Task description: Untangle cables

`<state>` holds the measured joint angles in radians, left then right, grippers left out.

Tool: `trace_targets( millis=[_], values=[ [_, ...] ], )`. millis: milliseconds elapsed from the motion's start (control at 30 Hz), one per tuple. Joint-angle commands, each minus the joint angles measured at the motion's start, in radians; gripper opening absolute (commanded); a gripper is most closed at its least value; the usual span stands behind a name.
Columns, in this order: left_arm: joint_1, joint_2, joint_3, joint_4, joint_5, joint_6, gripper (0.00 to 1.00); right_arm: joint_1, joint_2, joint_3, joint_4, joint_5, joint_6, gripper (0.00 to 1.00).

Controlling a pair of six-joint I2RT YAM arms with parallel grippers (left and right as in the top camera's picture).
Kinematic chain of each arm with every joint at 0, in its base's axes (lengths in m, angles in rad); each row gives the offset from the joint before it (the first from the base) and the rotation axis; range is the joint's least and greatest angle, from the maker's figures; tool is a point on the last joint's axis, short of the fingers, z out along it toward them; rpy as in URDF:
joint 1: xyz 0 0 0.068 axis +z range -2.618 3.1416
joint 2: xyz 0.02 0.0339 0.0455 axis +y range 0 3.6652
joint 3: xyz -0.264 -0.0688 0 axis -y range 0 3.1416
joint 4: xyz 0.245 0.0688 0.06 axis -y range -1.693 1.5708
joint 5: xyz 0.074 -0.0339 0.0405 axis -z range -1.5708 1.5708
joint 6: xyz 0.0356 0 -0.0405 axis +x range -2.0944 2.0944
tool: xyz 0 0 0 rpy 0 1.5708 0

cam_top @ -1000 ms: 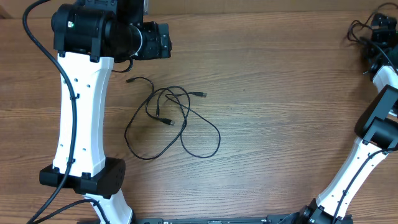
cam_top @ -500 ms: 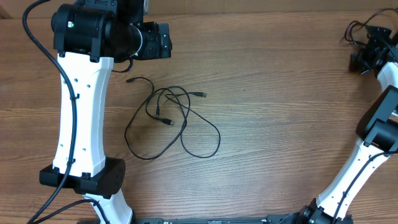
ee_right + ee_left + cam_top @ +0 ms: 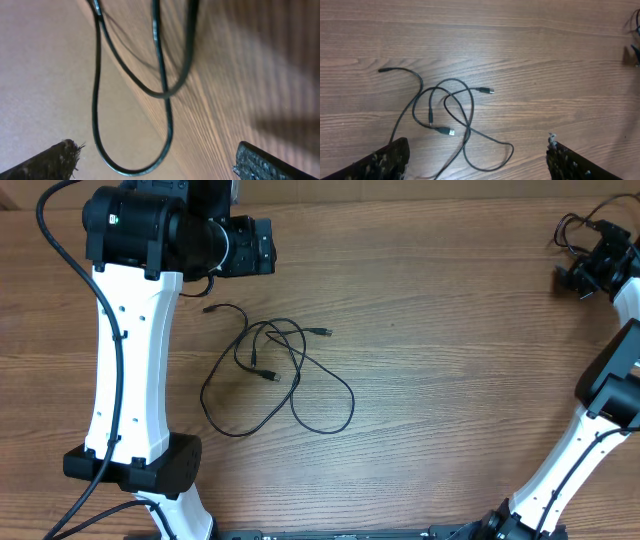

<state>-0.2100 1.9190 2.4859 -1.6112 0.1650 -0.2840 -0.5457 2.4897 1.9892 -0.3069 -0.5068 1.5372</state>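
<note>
While I'm watching the feeds from my end, the left arm (image 3: 130, 370) stands along the left side of the desk (image 3: 450, 380). Its white link runs from the base at the front edge up to a black joint at the back. The left gripper (image 3: 477, 162) is spread wide open. On its wrist view, only the two fingertips poke into the bottom corners, and it hangs over the wood with both fingers clear of everything.

The cables (image 3: 297, 370) lie flat on the desk just right of that white link, left of centre. It's a loose tangle: one big loop bulges out on the left, another swings toward the front right, and a few strands cross over each other in the middle. A stray plug (image 3: 383, 70) trails off at the back left, pointing toward the left arm. Two more plugs (image 3: 431, 121) sit close together inside the tangle, and a silvery-tipped plug (image 3: 489, 91) sticks out on the right side.

Way over on the right, well apart from the cables, the right arm (image 3: 585, 440) runs up the desk's edge. The right gripper (image 3: 162, 160) sits at the back right corner, also wide open. Its wrist view is blurry and mostly shows a black cord (image 3: 160, 45) looping close to the lens. I can't tell what that cord belongs to.
</note>
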Motion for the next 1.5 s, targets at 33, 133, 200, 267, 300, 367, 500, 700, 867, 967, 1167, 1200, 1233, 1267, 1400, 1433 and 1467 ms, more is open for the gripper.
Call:
trace_targets(
  millis=[33,133,200,267,300,367,500,700,867,967,1167,1200,1233,1267,1400,1433,1467],
  values=[
    [-0.013,0.011,-0.006,-0.011,0.008,0.019,0.86,-0.005,-0.106,-0.006,-0.014,-0.031,0.019,1.0],
    [-0.015,0.011,-0.006,-0.011,0.009,0.019,0.86,-0.004,-0.124,-0.006,-0.007,-0.046,0.005,1.0],
    [-0.015,0.011,-0.006,-0.01,0.007,0.022,0.86,-0.004,-0.129,-0.006,0.066,-0.051,-0.092,1.0],
    [-0.015,0.011,-0.006,-0.005,0.006,0.028,0.86,-0.002,-0.13,-0.006,0.175,-0.091,-0.237,0.86],
    [-0.015,0.011,-0.006,-0.003,0.006,0.031,0.87,0.001,-0.13,-0.006,0.234,-0.116,-0.315,0.82],
    [-0.015,0.011,-0.006,0.005,0.004,0.035,0.87,0.008,-0.13,-0.006,0.305,-0.15,-0.463,0.66],
    [-0.015,0.011,-0.006,0.021,0.005,0.037,0.87,0.027,-0.13,-0.006,0.322,-0.142,-0.661,0.15],
    [-0.015,0.011,-0.006,0.026,0.005,0.037,0.88,0.108,-0.13,-0.006,0.244,-0.093,-1.146,0.04],
    [-0.015,0.011,-0.006,0.013,0.006,0.037,0.89,0.201,-0.126,-0.006,0.111,0.153,-1.433,0.04],
    [-0.015,0.011,-0.006,0.003,0.013,0.034,0.88,0.245,-0.116,-0.006,0.083,0.303,-1.5,0.04],
    [-0.015,0.011,-0.006,-0.029,0.011,0.035,0.88,0.245,-0.089,-0.006,0.103,0.335,-1.514,0.04],
    [-0.015,0.011,-0.006,-0.031,0.011,0.038,0.88,0.242,-0.082,-0.006,0.104,0.335,-1.527,0.04],
    [-0.015,0.011,-0.006,-0.031,0.011,0.038,0.88,0.24,-0.077,-0.006,0.105,0.335,-1.543,0.04],
    [-0.015,0.011,-0.006,-0.031,0.011,0.038,0.88,0.237,-0.071,-0.006,0.105,0.336,-1.558,0.04],
    [-0.015,0.011,-0.006,-0.03,0.008,0.043,0.88,0.235,-0.022,-0.006,0.111,0.364,-1.569,0.04],
    [-0.015,0.011,-0.006,-0.03,0.008,0.043,0.88,0.235,-0.016,-0.006,0.111,0.364,-1.568,0.04],
    [-0.015,0.011,-0.006,-0.03,0.008,0.042,0.88,0.235,-0.005,-0.006,0.114,0.364,-1.568,0.04]
  ],
)
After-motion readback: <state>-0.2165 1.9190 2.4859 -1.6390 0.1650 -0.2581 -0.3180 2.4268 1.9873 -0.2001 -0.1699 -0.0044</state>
